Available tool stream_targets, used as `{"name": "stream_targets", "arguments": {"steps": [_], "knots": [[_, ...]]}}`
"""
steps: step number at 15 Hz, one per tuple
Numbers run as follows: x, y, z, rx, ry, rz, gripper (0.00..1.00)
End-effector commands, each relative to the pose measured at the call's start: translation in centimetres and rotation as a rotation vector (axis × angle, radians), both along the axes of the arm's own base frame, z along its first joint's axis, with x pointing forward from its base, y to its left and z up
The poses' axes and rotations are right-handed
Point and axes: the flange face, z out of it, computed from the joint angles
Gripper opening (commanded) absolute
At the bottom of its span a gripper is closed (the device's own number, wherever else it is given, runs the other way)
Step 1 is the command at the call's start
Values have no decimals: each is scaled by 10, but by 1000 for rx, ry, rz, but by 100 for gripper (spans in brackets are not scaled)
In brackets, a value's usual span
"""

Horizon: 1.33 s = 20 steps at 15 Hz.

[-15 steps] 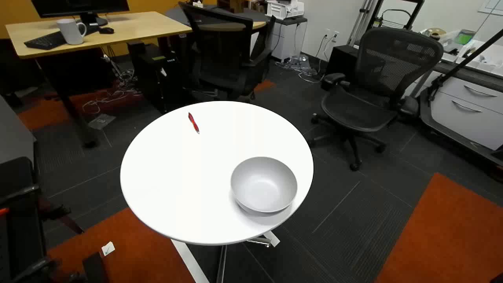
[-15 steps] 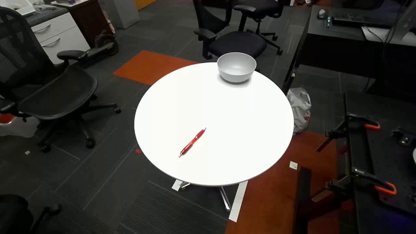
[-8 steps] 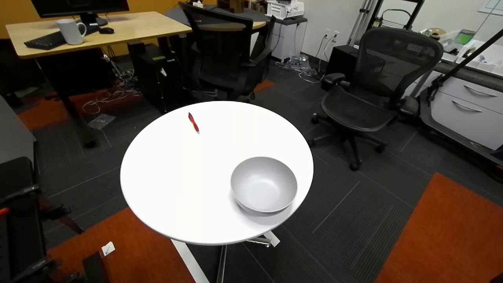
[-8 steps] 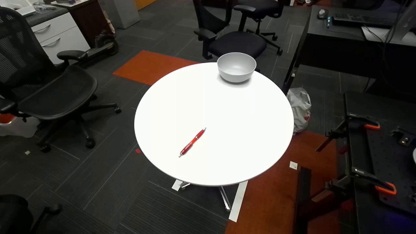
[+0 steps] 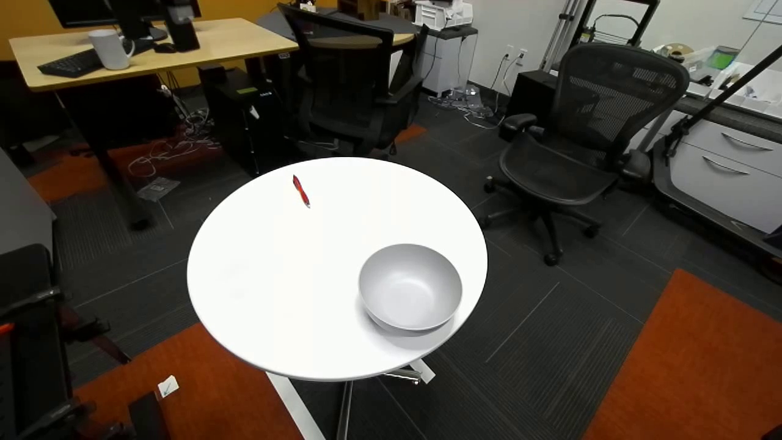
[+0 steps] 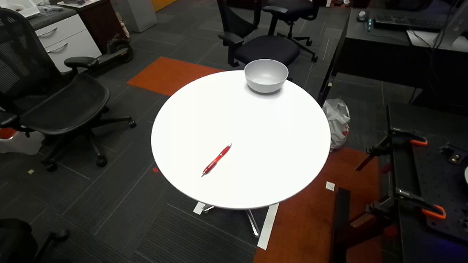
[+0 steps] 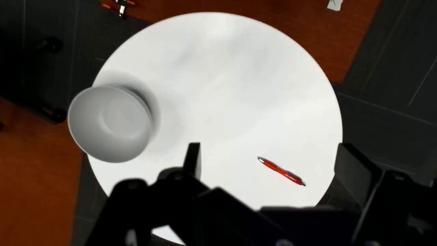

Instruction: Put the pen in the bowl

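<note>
The red pen (image 5: 301, 191) lies on the white round table, and it also shows in an exterior view (image 6: 216, 160) and in the wrist view (image 7: 281, 171). The light grey bowl (image 5: 410, 287) stands upright at the table's edge, apart from the pen; it also shows in an exterior view (image 6: 266, 75) and at left in the wrist view (image 7: 110, 123). Its visible inside is bare. My gripper (image 7: 268, 153) is open and empty, high above the table. In the wrist view the pen appears between the fingers, well below them. Dark gripper parts (image 5: 159, 40) show at the top left of an exterior view.
The round table (image 5: 275, 275) has a bare white top; its edge (image 6: 241, 207) drops to the floor. A black chair (image 5: 550, 153) stands beside it. A dark bench with orange-handled clamps (image 6: 435, 211) is at one side. A desk with a mug (image 5: 112, 49) is further back.
Dark gripper parts have come into an exterior view at the top left, in front of the desk monitor. The pen and the bowl have not moved.
</note>
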Motion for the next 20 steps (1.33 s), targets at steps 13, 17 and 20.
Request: {"name": "stream_targets", "arguments": {"steps": [13, 17, 20], "knots": [[107, 116, -161, 8, -7, 867, 100], [102, 116, -166, -2, 9, 845, 100], [104, 116, -166, -3, 7, 852, 100]]}}
